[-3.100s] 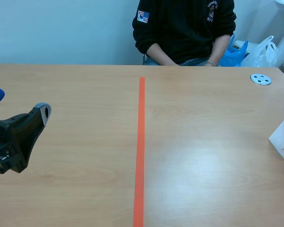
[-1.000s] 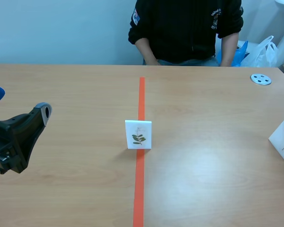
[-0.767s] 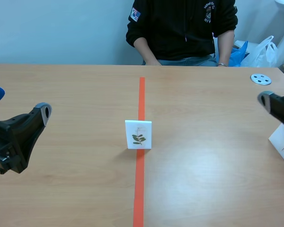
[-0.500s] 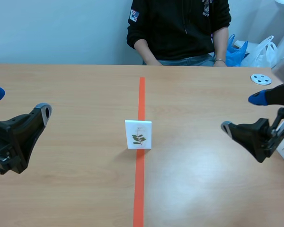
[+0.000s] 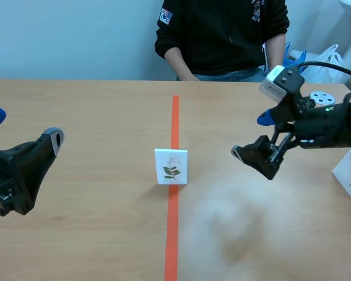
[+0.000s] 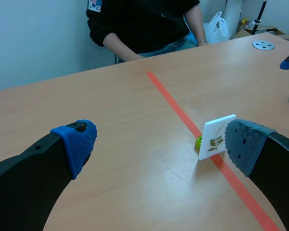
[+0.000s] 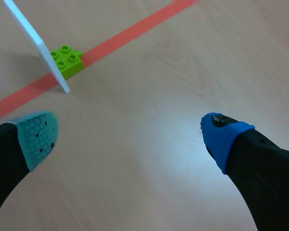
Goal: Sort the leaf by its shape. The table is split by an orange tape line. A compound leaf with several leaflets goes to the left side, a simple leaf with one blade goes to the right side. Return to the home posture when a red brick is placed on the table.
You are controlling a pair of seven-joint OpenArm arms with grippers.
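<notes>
One white upright card with a green compound leaf, on light wooden worktop, astride orange tape line; left gripper and right gripper both spread wide.

Pale blue wall, wooden table

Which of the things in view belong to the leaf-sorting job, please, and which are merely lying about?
For the job: leaf card, standing on the orange tape line; green brick at its base; right pincer, open; left pincer, open.
Lying about: white disc; second white card, far right in the scene view; plastic bags in the background.
</notes>
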